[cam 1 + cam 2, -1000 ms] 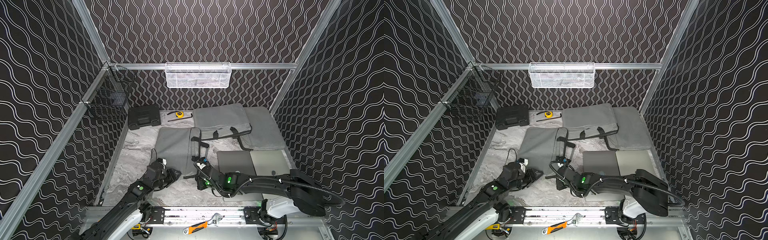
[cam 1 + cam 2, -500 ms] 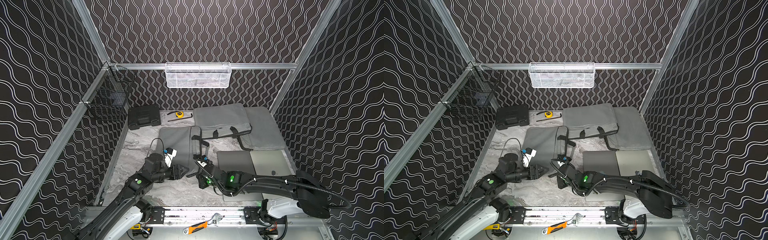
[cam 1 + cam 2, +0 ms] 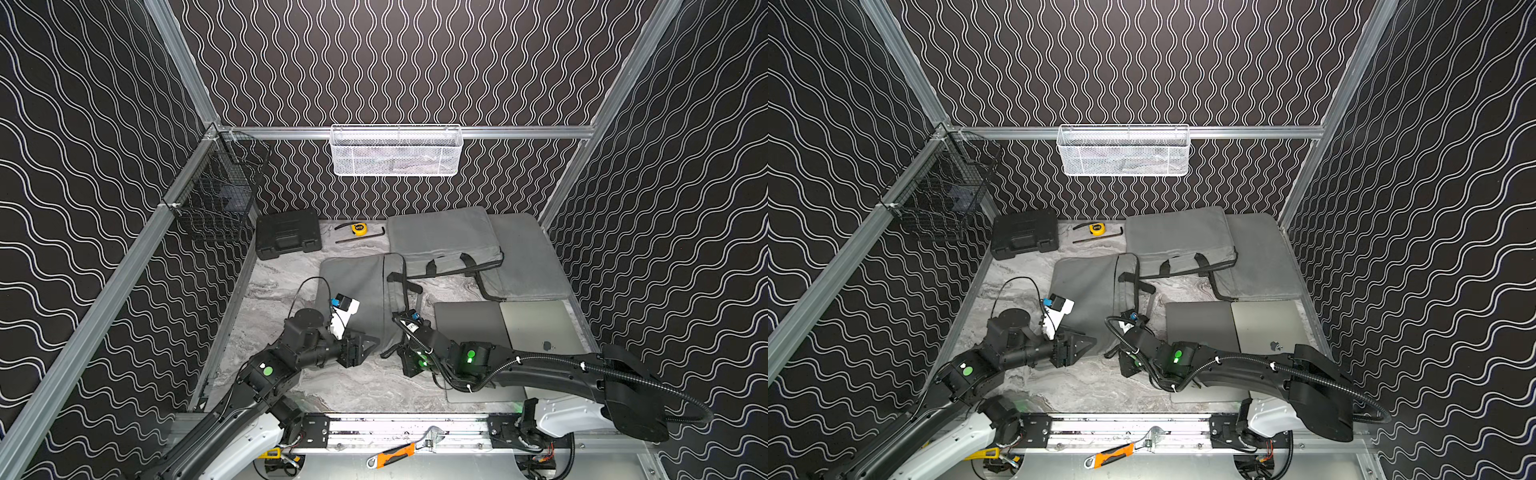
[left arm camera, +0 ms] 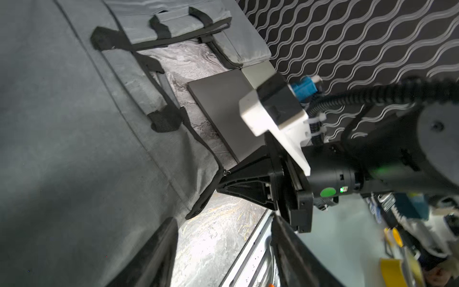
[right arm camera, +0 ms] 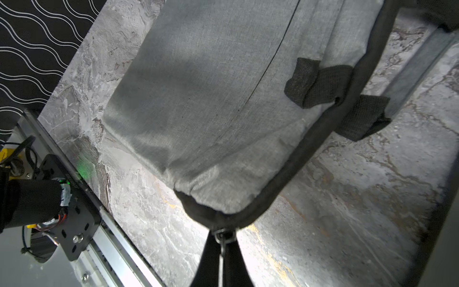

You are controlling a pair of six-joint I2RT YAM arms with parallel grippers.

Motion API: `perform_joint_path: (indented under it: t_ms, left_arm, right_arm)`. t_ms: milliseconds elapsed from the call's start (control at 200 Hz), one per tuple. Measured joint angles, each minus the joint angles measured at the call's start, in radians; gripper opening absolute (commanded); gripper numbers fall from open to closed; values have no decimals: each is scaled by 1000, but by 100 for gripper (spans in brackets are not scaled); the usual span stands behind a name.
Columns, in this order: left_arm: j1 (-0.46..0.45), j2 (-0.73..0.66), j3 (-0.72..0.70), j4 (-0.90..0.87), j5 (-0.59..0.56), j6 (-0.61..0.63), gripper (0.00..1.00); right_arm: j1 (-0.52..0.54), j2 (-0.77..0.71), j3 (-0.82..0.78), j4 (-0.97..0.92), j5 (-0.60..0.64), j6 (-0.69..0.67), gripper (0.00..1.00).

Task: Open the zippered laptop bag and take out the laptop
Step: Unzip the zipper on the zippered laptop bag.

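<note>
A grey zippered laptop bag (image 3: 357, 291) (image 3: 1088, 291) lies flat mid-table, black straps along its right side. My right gripper (image 3: 395, 353) (image 5: 224, 248) is at its near right corner, shut on the metal zipper pull (image 5: 224, 236) (image 4: 224, 172). The black zipper band shows closed up the side. My left gripper (image 3: 370, 345) (image 4: 223, 251) is open at the bag's near edge, just left of the right gripper. One of its fingers (image 4: 159, 253) is over the fabric and nothing is between the jaws. The laptop in this bag is hidden.
Two closed laptops, dark grey (image 3: 469, 328) and silver (image 3: 540, 328), lie right of the bag under the right arm. Two more grey bags (image 3: 440, 237) overlap at the back right. A black case (image 3: 286, 235), tape measure (image 3: 358, 227) and hex key (image 3: 361, 237) lie at the back.
My left arm has risen and its gripper has turned, staying near the bag's near edge, and its jaws have widened. The right gripper has stayed at the corner.
</note>
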Motion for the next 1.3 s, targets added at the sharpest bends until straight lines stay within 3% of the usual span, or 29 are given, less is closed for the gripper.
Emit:
perform_joint_path:
  t_ms: [195, 325, 520, 856, 1151, 1301]
  left_arm:
    - [-64, 88, -94, 153, -106, 51, 64]
    - [-91, 146, -170, 264, -102, 50, 63]
    - [-134, 244, -162, 346, -81, 83, 60]
    - [-157, 327, -169, 411, -84, 98, 45]
    - [-162, 385, -193, 478, -70, 98, 19]
    - [-163, 374, -195, 486, -73, 98, 0]
  right_arm:
    - [0, -47, -32, 6, -2, -45, 0]
    - [0, -63, -38, 8, -5, -90, 0]
    - [0, -67, -55, 26, -5, -136, 0]
    - [0, -45, -51, 38, 5, -142, 0]
    - [1, -45, -57, 38, 17, -126, 0]
    - [1, -48, -55, 35, 32, -105, 0]
